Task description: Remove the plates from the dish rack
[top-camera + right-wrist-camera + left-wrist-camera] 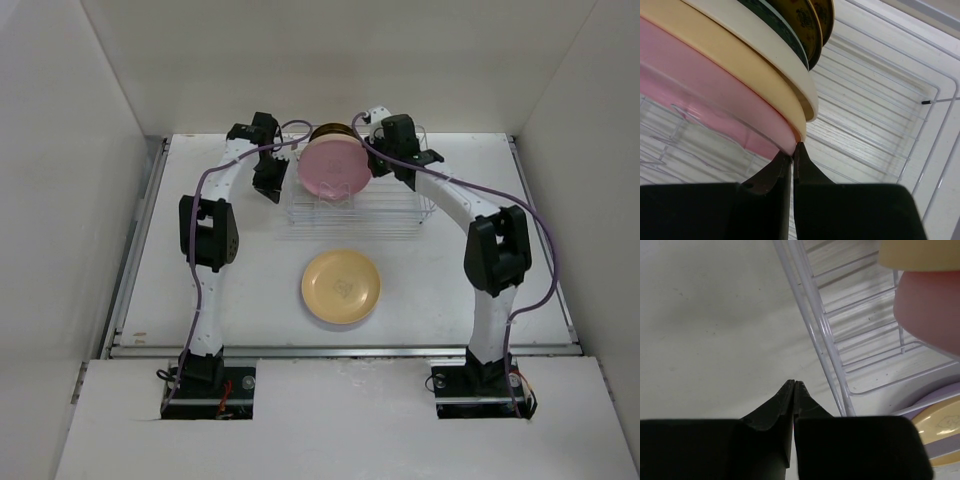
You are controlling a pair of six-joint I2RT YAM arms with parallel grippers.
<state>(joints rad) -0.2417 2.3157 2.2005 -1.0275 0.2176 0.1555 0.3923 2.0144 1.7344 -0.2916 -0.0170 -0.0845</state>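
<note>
Our right claw [794, 149] is pinched closed on the rim of the round pink plate [700, 95] ahead, which stands upright in the silvery wire dish rack [890, 115]; we judge it has a hold. Our left claw [794, 386], also closed but empty, hangs beside the rack's outer wall. Nearer to us than both, a round yellow-orange plate [341, 286] lies flat, already unloaded.

No legible text, label, brand or number anywhere — on plates, rack, arms.
</note>
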